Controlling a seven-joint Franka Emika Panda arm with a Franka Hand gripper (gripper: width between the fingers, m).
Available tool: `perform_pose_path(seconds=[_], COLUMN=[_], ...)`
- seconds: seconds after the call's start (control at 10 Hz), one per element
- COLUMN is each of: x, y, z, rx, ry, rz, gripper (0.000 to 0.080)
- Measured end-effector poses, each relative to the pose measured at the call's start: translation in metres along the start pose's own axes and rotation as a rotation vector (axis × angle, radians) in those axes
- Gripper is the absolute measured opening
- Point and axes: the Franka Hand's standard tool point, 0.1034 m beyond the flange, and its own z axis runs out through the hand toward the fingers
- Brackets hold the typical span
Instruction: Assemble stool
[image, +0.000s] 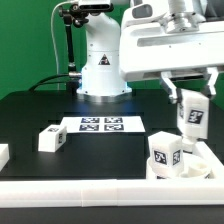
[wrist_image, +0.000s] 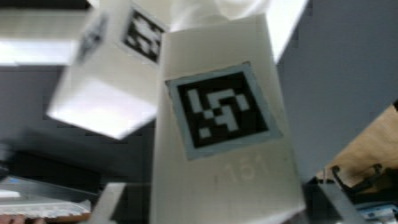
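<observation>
The gripper (image: 189, 94) is squeezed shut on one stool leg (image: 192, 115) and holds it up in the air. Just under it is the round seat (image: 200, 162), with a second leg (image: 165, 153) standing in it. A third leg (image: 52, 138) lies far off. The held leg looks hard, light and smooth. Grab it by its flat sides, near the top.

- The table (image: 40, 112) is showing plain black.
- The marker board (image: 100, 125) is showing white, printed with black square tags.
- The loose leg (image: 52, 139) and the raised leg (image: 193, 113) are showing white, each wearing a black-and-white tag.
- The seat (image: 208, 160) is showing white.
- The backdrop (image: 30, 40) is showing green.
</observation>
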Motion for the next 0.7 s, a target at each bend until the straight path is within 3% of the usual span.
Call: perform_pose_path(seconds=[0.5,0.7], x=[-0.004,-0.010], y=[0.006,-0.006], z=[0.002,0.005], rx=[0.000,0.026], ry=[-0.009,-0.024], rz=[0.008,0.024], gripper=[0.0327,0.0327])
